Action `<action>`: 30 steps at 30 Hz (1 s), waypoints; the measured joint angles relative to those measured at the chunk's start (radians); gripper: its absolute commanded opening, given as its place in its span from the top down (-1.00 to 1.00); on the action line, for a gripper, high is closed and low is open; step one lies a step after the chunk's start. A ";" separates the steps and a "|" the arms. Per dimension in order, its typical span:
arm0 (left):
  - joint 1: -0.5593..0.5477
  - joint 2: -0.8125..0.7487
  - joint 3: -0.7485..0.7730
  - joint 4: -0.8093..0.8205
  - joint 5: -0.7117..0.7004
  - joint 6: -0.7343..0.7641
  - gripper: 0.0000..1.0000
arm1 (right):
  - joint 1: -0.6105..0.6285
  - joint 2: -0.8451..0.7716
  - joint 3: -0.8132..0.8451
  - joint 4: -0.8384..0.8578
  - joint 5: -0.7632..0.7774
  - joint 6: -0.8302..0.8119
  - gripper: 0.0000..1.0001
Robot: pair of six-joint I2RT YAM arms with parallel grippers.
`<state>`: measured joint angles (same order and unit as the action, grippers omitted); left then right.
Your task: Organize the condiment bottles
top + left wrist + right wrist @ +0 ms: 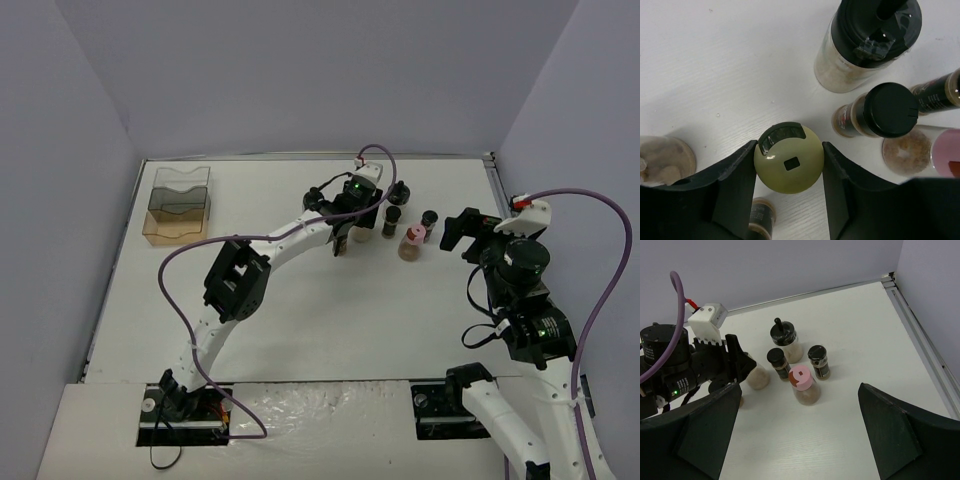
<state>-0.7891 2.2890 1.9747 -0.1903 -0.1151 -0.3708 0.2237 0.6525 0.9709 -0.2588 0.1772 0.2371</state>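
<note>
Left gripper [789,146]: its fingers [737,187] press on both sides of the yellow cap, gripping it.
Yellow-capped jar [789,165]: upright on the table [730,65], between the left fingers.
Beyond the left fingertips: a knob-topped jar [872,40] and a black-capped jar [890,110], both past the right-hand finger.
Outside the left fingers: a pink-capped jar [947,152] on one side, a jar of pale lumps [662,160] on the other.
Right gripper [458,233]: fingers spread wide, holding nothing.
Ahead of the right fingers: the pink-capped jar stands nearest, apart from them.
Rack [178,205]: well away from both grippers.
</note>
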 measured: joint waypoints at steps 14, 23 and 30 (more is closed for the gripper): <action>0.000 -0.137 -0.011 -0.038 0.007 0.037 0.89 | 0.000 -0.013 -0.004 -0.002 0.000 0.002 -1.00; 0.100 -0.491 0.036 -0.123 -0.030 0.111 0.92 | 0.000 -0.013 -0.004 -0.008 -0.016 0.003 -1.00; 0.430 -0.576 0.007 -0.146 -0.032 0.137 0.94 | 0.000 0.011 -0.004 -0.008 -0.047 0.007 -1.00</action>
<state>-0.3588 1.7135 1.9819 -0.3367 -0.1470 -0.2338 0.2237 0.6634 0.9665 -0.2671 0.1301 0.2443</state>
